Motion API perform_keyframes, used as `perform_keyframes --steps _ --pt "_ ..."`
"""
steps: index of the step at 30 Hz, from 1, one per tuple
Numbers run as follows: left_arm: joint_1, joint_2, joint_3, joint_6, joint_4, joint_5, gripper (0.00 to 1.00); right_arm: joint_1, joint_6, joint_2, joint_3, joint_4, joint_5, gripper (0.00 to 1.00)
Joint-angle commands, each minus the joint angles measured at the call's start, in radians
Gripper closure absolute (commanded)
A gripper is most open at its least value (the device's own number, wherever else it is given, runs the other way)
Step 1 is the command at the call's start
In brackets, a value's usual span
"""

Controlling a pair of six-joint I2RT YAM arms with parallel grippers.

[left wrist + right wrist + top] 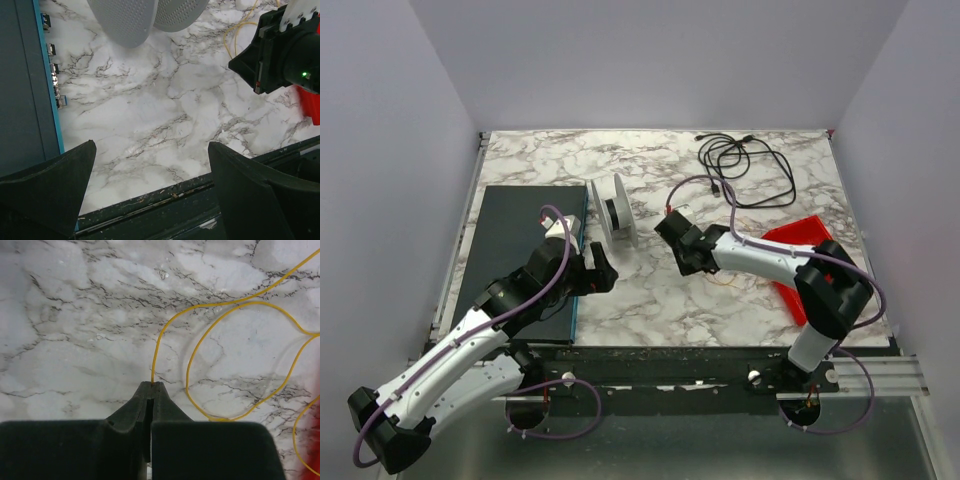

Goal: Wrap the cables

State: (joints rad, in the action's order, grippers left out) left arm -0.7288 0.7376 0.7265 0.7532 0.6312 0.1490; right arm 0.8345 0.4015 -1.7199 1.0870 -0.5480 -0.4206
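Note:
The cables (745, 168) are thin black cords lying in loose loops at the far right of the marble table, away from both grippers. A white spool (615, 210) stands on edge near the middle, and its perforated discs (125, 20) show at the top of the left wrist view. My right gripper (152, 384) is shut on the end of a thin yellow wire (225, 305), which curls in loops over the marble. In the top view the right gripper (690, 262) sits right of the spool. My left gripper (152, 145) stands wide open with nothing between its fingers, above the table by the dark board's blue edge.
A dark board with a blue edge (520, 240) lies at the left under the left arm. A red tray (800, 250) sits at the right beside the right arm. The right gripper's body (280, 50) shows in the left wrist view. Walls enclose the table.

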Motion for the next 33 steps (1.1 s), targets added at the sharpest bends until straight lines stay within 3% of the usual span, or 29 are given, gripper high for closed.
perform_keyframes --steps 1,7,18,27,33 --pt "-0.005 -0.018 0.013 -0.001 -0.02 0.015 0.01 -0.025 0.04 0.097 0.078 -0.029 0.12 0.99" --pt "-0.02 0.02 0.035 -0.011 -0.051 0.019 0.01 -0.124 0.19 0.193 0.153 -0.027 0.236 0.99" --pt "-0.059 0.103 0.082 -0.008 -0.102 0.082 0.03 -0.208 0.469 0.329 0.169 0.149 0.452 0.99" --pt "-0.058 0.136 0.172 0.048 -0.005 0.347 0.05 -0.213 0.643 0.349 0.121 0.505 0.54 0.99" --pt "-0.057 0.342 0.322 0.006 -0.004 0.474 0.19 -0.213 0.632 0.322 0.161 0.51 0.47 0.99"
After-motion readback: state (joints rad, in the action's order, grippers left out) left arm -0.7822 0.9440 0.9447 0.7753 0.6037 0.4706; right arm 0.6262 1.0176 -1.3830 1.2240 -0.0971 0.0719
